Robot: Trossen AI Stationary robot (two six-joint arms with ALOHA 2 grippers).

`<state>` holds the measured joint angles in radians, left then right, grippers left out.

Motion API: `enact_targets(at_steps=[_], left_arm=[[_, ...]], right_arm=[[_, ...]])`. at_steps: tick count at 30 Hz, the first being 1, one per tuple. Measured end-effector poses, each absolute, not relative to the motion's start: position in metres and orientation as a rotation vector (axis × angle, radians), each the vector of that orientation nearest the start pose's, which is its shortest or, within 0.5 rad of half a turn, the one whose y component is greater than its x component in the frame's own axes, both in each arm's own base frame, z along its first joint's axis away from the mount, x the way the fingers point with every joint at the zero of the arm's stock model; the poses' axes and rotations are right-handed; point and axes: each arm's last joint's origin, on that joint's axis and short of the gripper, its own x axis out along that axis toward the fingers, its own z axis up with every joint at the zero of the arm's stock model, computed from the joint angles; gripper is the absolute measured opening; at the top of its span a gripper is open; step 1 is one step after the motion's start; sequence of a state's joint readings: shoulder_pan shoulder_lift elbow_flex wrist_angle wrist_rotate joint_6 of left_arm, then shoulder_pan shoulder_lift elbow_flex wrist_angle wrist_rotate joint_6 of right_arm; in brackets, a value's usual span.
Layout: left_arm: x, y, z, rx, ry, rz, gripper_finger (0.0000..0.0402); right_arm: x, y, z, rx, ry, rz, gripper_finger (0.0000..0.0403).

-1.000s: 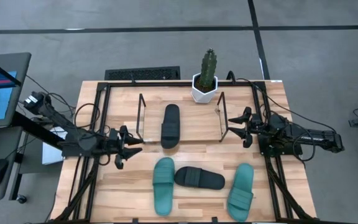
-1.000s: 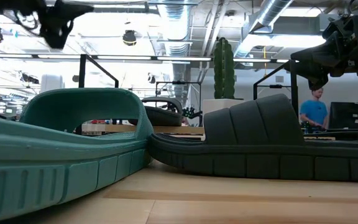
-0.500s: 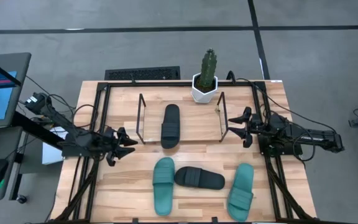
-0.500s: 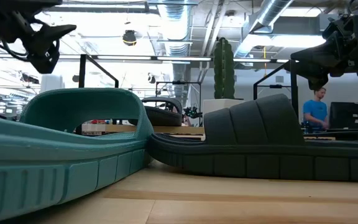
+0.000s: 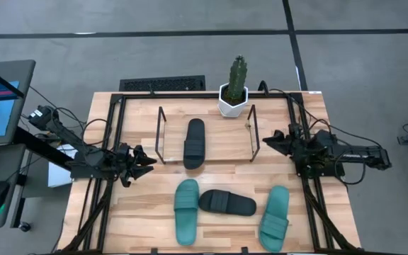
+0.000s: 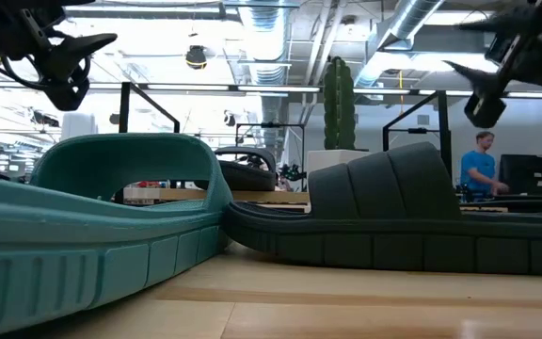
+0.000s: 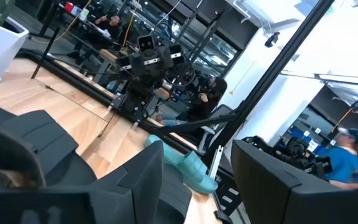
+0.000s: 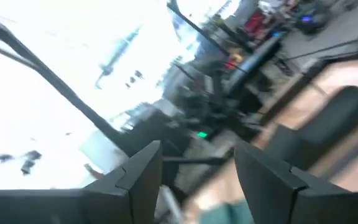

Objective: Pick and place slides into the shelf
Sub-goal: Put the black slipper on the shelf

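Note:
One black slide (image 5: pixel 195 143) lies flat inside the thin-rod shelf (image 5: pixel 163 134), its sole on the shelf's raised wooden board. Near the table's front edge lie a teal slide (image 5: pixel 186 211), a black slide (image 5: pixel 227 203) touching it, and a second teal slide (image 5: pixel 275 217). In the low view the teal one (image 6: pixel 92 226) and the black one (image 6: pixel 393 217) fill the foreground. My left gripper (image 5: pixel 144 164) is open and empty, left of the shelf and above the table. My right gripper (image 5: pixel 269 140) is open and empty, just right of the shelf's right end.
A cactus in a white pot (image 5: pixel 234 99) stands at the table's far edge behind the shelf. The thick black rig frame (image 5: pixel 112 134) runs along both sides of the table. Bare wood (image 5: pixel 222 164) lies between the shelf and the front slides. People show in the room beyond.
My left gripper has drawn back toward the table's left edge, away from the shelf, and stays open. My right gripper has turned about its own axis and tipped beside the shelf's right end, staying open. The slides have kept still.

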<state>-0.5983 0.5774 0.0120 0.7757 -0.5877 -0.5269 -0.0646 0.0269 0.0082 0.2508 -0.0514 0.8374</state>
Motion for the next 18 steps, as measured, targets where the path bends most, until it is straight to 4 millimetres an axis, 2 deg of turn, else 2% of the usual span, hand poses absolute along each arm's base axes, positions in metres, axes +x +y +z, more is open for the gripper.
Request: enact_targets(at_steps=[7, 13, 18], left_arm=[[0.115, -0.058, 0.186, -0.661, -0.175, -0.022, 0.0176], [0.115, -0.057, 0.186, -0.646, -0.178, -0.004, 0.0176], [0.115, -0.057, 0.186, -0.658, -0.178, -0.005, 0.0176]], right_arm=[[0.096, -0.002, 0.187, 1.015, -0.213, 0.096, 0.0192], [0.099, 0.012, 0.190, 0.943, -0.165, 0.169, 0.0181], [0.106, 0.032, 0.186, 0.926, 0.017, 0.264, 0.0144]])
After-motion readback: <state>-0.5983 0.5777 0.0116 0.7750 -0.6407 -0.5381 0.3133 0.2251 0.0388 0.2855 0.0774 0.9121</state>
